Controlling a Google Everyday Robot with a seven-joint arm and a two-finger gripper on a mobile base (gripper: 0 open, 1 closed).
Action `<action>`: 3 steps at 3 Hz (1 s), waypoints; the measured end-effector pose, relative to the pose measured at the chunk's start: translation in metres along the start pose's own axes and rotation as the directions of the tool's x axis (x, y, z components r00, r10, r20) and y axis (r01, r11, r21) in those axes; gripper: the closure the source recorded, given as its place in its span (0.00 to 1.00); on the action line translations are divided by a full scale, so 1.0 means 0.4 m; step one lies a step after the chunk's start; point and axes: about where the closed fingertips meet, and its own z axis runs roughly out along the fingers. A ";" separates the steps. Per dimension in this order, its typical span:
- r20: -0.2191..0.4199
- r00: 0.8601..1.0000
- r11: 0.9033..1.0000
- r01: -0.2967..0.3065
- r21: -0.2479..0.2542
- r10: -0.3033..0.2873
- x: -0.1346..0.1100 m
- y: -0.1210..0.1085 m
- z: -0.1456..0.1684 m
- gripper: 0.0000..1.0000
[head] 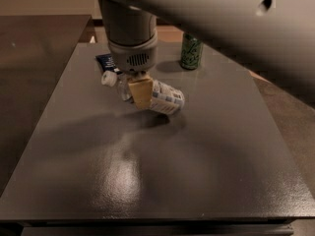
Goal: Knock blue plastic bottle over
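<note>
**Bottle tipped on its side in the gripper, mid-bench**

The near half of the bench (147, 191) is a flat, dark grey slab with a fine speckled finish. It gives a dull sheen where the light falls on it, and its front edge is square.

Further in, left of centre, the gripper (140, 97) hangs just above the surface. One of its fingers (140, 88), a blunt tan pad, lies across the front of the blue plastic bottle (166, 98). The other is hidden behind the bottle, so the pair appears closed on the bottle's middle.

The bottle is clear, ribbed plastic with a blue-and-white label. It is tipped nearly flat, with its round white cap (108, 78) pointing left and far and its base pointing right and near, at or just above the bench. A dark shadow lies beneath it.

Above the pad rises the smooth grey cylindrical wrist (132, 38), which has a vented band.

Behind it, a flat dark-blue packet (105, 60) lies on the bench.

At the far edge, right of centre, a green can (191, 51) stands upright, well apart from the bottle.

The broad grey arm (221, 18) spans the top.
</note>
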 end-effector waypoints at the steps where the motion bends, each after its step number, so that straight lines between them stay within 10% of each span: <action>1: -0.112 0.990 0.996 0.092 0.008 -0.091 -0.015 0.022 0.037 0.58; 3: -0.151 0.978 0.988 0.151 0.015 -0.147 -0.031 0.035 0.058 0.13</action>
